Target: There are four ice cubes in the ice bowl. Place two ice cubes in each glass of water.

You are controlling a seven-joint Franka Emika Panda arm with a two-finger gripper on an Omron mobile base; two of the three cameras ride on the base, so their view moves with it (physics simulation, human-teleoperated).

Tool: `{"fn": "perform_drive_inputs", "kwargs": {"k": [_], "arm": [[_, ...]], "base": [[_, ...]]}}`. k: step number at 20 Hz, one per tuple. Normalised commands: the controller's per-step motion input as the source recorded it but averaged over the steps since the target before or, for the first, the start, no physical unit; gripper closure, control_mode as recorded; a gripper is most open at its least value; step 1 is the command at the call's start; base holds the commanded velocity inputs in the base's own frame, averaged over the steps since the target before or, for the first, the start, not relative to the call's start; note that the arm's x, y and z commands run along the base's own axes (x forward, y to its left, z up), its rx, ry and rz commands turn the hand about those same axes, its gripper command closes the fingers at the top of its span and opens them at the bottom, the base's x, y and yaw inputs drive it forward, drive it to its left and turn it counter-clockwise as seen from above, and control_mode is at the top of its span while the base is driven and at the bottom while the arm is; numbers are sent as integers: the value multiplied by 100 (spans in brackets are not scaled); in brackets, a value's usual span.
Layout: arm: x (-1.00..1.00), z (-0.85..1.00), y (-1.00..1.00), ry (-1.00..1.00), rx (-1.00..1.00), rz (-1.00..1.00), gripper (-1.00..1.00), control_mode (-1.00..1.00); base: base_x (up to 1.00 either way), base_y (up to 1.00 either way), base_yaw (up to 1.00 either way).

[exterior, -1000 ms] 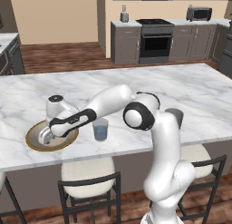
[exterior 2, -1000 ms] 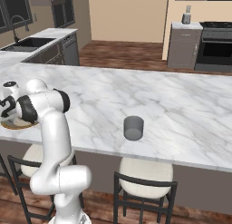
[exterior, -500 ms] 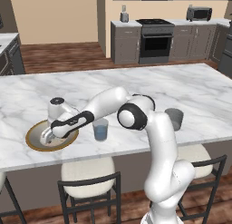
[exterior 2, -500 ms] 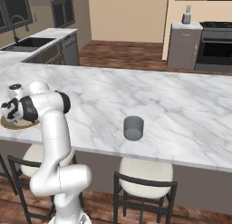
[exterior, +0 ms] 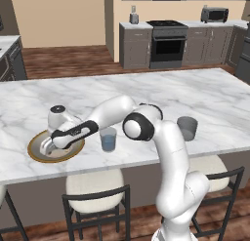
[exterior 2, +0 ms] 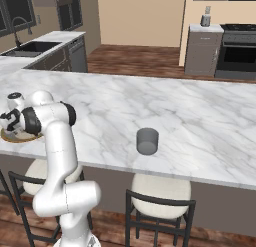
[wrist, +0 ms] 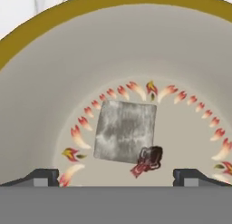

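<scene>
We see our gripper point(wrist: 116, 175) with jaws spread wide, low inside the ice bowl point(exterior: 35, 150) near the tabletop's point(exterior: 215, 98) front left edge, one ice cube point(wrist: 125, 130) just ahead of its tips. The bluish glass of water point(exterior: 108, 139) stands just beside the bowl; the darker glass point(exterior: 187, 128) is well apart, nearer the front right edge.

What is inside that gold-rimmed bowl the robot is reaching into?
In the hand view, one grey ice cube lies on the ice bowl's floor, ringed by painted petals, just ahead of the open gripper's tips. From the base cameras the hand covers the bowl's inside, so other cubes cannot be counted.
</scene>
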Motion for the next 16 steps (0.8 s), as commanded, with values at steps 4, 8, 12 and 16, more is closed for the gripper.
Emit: {"fn": "perform_drive_inputs", "kwargs": {"k": [4, 8, 12, 16], "arm": [[10, -8, 5, -1, 0, 0, -100, -100], [19, -22, 0, -1, 0, 0, -100, -100], [13, -21, 0, 0, 0, 0, -100, -100], [5, -7, 6, 0, 0, 0, -100, -100]], "base": [[0, 0, 0], [0, 0, 0], [0, 0, 0], [0, 0, 0]]}}
